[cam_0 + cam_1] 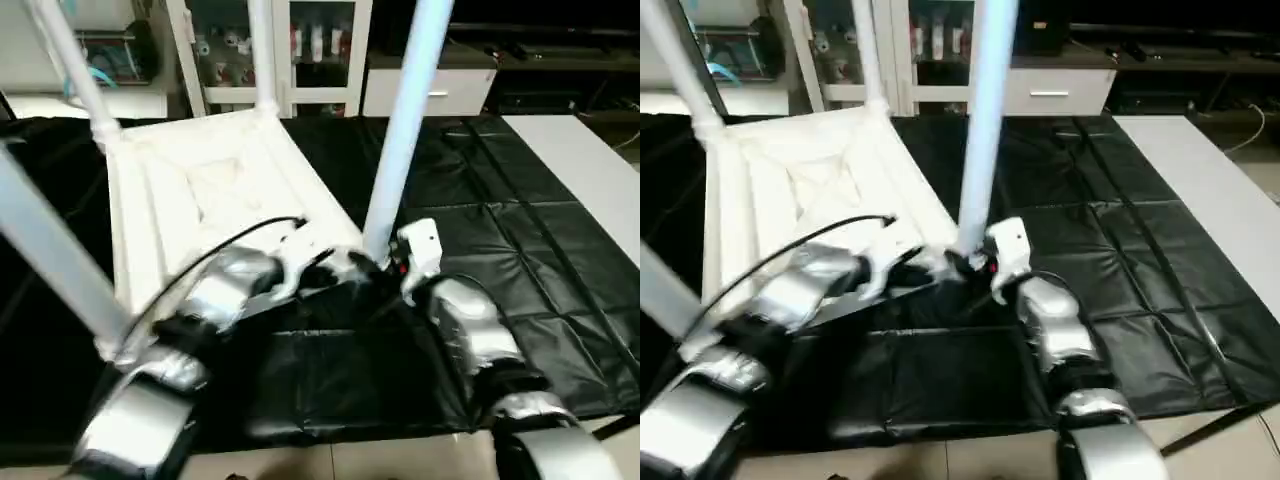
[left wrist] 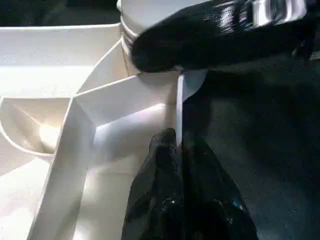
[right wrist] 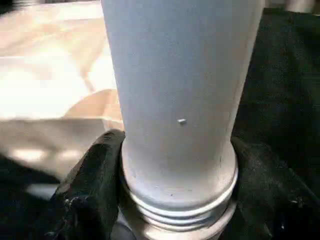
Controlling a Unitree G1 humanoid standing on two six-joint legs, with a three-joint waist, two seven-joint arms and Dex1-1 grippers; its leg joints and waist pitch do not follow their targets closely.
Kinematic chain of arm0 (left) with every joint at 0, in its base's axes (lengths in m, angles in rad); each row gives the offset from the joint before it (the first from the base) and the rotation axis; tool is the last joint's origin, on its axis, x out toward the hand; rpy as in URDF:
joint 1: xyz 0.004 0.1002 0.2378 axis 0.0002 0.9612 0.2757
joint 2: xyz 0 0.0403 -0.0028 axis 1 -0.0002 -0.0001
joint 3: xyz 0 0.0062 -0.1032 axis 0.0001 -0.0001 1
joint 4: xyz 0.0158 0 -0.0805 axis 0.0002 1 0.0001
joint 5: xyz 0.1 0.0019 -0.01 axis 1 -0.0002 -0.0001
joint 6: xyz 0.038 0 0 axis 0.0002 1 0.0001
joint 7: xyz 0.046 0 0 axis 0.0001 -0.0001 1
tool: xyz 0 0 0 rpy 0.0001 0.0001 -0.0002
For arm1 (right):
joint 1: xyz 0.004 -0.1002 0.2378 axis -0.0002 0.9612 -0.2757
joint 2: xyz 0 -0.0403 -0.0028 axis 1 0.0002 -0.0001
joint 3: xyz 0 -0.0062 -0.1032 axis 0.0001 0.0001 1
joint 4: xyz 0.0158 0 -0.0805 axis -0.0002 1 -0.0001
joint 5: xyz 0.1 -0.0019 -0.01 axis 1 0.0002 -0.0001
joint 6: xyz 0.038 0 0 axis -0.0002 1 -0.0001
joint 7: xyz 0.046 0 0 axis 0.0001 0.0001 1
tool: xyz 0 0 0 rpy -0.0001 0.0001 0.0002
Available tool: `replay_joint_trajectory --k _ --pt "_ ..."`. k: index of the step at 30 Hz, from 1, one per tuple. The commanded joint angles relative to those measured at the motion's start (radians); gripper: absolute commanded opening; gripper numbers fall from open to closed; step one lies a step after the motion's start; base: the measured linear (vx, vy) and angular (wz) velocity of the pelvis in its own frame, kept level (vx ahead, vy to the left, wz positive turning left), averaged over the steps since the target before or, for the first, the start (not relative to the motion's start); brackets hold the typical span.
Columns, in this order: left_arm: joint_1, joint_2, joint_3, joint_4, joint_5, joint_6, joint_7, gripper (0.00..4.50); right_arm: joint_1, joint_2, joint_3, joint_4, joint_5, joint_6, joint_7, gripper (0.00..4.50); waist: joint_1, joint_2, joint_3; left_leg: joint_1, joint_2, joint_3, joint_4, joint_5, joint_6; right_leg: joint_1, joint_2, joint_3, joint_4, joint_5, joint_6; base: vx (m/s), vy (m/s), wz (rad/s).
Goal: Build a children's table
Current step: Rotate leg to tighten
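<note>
The children's table lies upside down: its white square top (image 1: 200,180) rests ribbed side up on the black-covered work table (image 1: 520,250). Legs stand in the corner sockets. Around the base of the near right leg (image 1: 405,120) sits my right gripper (image 1: 377,263), with a black finger (image 3: 90,190) pressed against each side of the leg (image 3: 180,75) just above its threaded end. My left gripper (image 2: 179,145) is shut on the thin rim wall (image 2: 180,107) of the top beside that corner. Other legs rise at the far left (image 1: 70,60), far right (image 1: 262,50) and near left (image 1: 50,250).
A glass-door cabinet (image 1: 310,50) and a white drawer unit (image 1: 430,90) stand behind the work table. A white surface (image 1: 590,170) borders it on the right. A black cable (image 1: 210,255) arcs over my left forearm.
</note>
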Motion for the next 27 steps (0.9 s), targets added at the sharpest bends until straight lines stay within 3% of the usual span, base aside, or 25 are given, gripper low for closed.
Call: replay_joint_trajectory --k 1,2,5,11,12,16,17,19,22,23,25,26,27 --pt "0.007 -0.020 0.040 0.068 -0.001 -0.009 0.123 0.00 -0.024 0.044 0.004 0.020 -0.010 0.031 -0.106 2.73 0.000 -0.003 -0.062 0.009 0.014 -0.011 -0.078 -0.217 0.019 0.043 -0.040 0.026 -0.072 -0.241 -0.216 0.000 0.000 0.00" --pt "-0.001 -0.027 0.041 0.081 0.003 -0.017 0.142 0.00 -0.033 0.056 0.018 0.032 -0.031 0.045 -0.161 2.72 0.003 0.006 -0.064 0.010 0.013 -0.012 -0.077 -0.209 0.017 0.045 -0.042 0.025 -0.071 -0.226 -0.218 0.000 0.000 0.00" --pt "-0.027 -0.046 0.038 0.134 0.019 -0.047 0.197 0.00 -0.050 0.095 0.031 0.054 -0.092 0.079 -0.352 2.72 0.000 0.002 -0.065 0.010 0.012 -0.010 -0.077 -0.199 0.019 0.045 -0.039 0.025 -0.069 -0.189 -0.221 0.000 0.000 0.00" --pt "-0.046 -0.057 0.042 0.180 0.020 -0.078 0.238 0.00 -0.039 0.125 0.024 0.035 -0.136 0.046 -0.499 2.71 -0.001 0.001 -0.061 0.013 0.011 -0.010 -0.082 -0.257 0.015 0.042 -0.040 0.026 -0.077 -0.248 -0.193 0.000 0.000 0.00" --pt "-0.048 -0.055 0.045 0.191 0.017 -0.089 0.248 0.00 -0.042 0.134 0.000 0.024 -0.103 0.003 -0.484 2.71 0.000 0.003 -0.062 0.014 0.011 -0.009 -0.081 -0.266 0.019 0.040 -0.042 0.027 -0.080 -0.259 -0.184 0.000 0.000 0.00" --pt "-0.052 -0.047 0.043 0.204 0.022 -0.104 0.235 0.00 -0.039 0.124 -0.012 -0.032 -0.061 -0.031 -0.399 2.71 0.004 -0.002 -0.062 0.009 0.012 -0.009 -0.081 -0.240 0.033 0.044 -0.041 0.026 -0.075 -0.224 -0.189 0.000 0.000 0.00" --pt "-0.052 -0.047 0.043 0.204 0.022 -0.104 0.235 0.00 -0.039 0.124 -0.012 -0.032 -0.061 -0.031 -0.399 3.27 0.005 0.000 -0.062 0.008 0.013 -0.009 -0.080 -0.232 0.038 0.045 -0.043 0.027 -0.075 -0.220 -0.189 0.000 0.000 0.00" --pt "-0.051 -0.039 0.041 0.200 0.024 -0.110 0.214 0.00 -0.017 0.113 -0.014 -0.092 -0.035 -0.037 -0.341 3.41 0.009 0.000 -0.062 0.009 0.014 -0.009 -0.081 -0.229 0.045 0.046 -0.042 0.026 -0.076 -0.216 -0.189 0.000 0.000 0.00" --pt "-0.042 -0.023 0.032 0.185 0.027 -0.112 0.177 0.00 0.009 0.089 -0.004 -0.157 -0.016 -0.025 -0.269 3.74 -0.001 -0.001 -0.064 -0.003 0.013 -0.016 -0.084 -0.205 0.050 0.056 -0.041 0.023 -0.069 -0.192 -0.184 0.000 0.000 0.00" --pt "-0.033 -0.011 0.020 0.173 0.033 -0.113 0.147 0.00 0.023 0.069 0.004 -0.190 -0.003 -0.005 -0.208 3.82 -0.002 0.006 -0.063 0.003 0.014 -0.014 -0.082 -0.209 0.051 0.051 -0.041 0.023 -0.072 -0.188 -0.190 0.000 0.000 0.00" --pt "-0.027 -0.003 0.012 0.165 0.037 -0.113 0.128 0.00 0.032 0.055 0.009 -0.212 0.006 0.009 -0.168 3.93 -0.002 0.000 -0.064 0.004 0.014 -0.011 -0.079 -0.208 0.062 0.053 -0.041 0.025 -0.071 -0.167 -0.205 0.000 0.000 0.00" --pt "-0.013 0.011 0.000 0.147 0.042 -0.111 0.091 0.00 0.045 0.018 0.036 -0.232 0.003 0.044 -0.086 4.05 -0.002 0.012 -0.064 0.003 0.014 -0.012 -0.079 -0.195 0.061 0.052 -0.043 0.026 -0.069 -0.155 -0.216 0.000 0.000 0.00" --pt "-0.005 0.018 -0.007 0.138 0.044 -0.110 0.072 0.00 0.051 -0.002 0.050 -0.243 0.000 0.062 -0.043 4.17 -0.003 0.007 -0.064 0.005 0.014 -0.011 -0.078 -0.198 0.069 0.055 -0.038 0.024 -0.072 -0.146 -0.221 0.000 0.000 0.00"
